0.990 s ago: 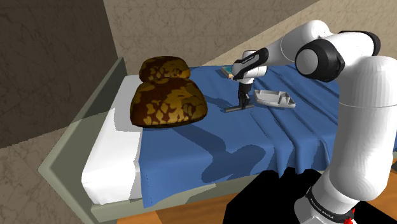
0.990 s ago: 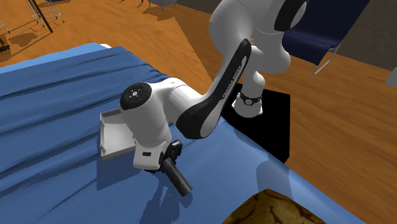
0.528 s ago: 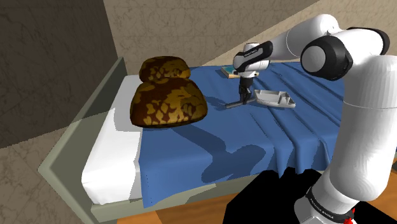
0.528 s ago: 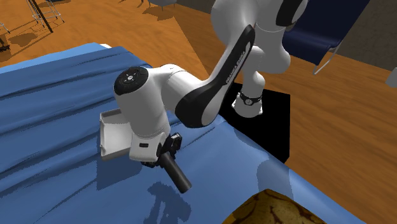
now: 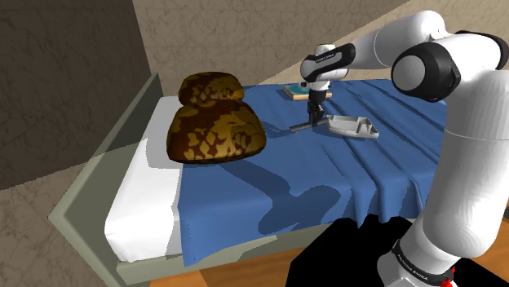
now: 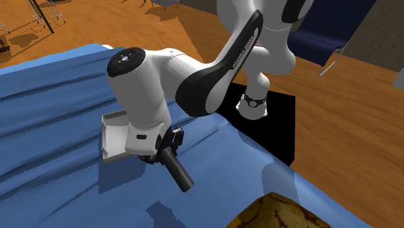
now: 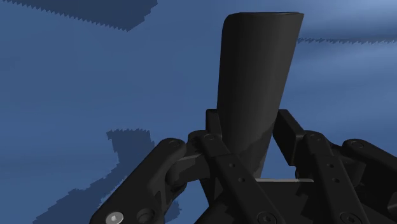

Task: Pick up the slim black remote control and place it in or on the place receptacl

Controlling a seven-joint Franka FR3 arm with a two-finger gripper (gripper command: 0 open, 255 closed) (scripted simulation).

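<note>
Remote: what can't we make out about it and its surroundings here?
- The remote, held end: in the wrist view the pincer clasping it covers it; in the second exterior view the arm hides it.
- Its buttons: plain black in the wrist view, too small in the shoulder view.
- The tray: second exterior view, the arm covers part.
- The flat item: shoulder view, too small to identify.

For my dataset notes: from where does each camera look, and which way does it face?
Shoulder view: beside and behind the stand, looking down over the bed; white arm reaches up-left.
Second exterior view: near the pillow, facing the stand; the arm shows large.
Wrist view: on the hand, facing the blue sheet; gripper clasps the remote.
Exterior views share the tray.
</note>
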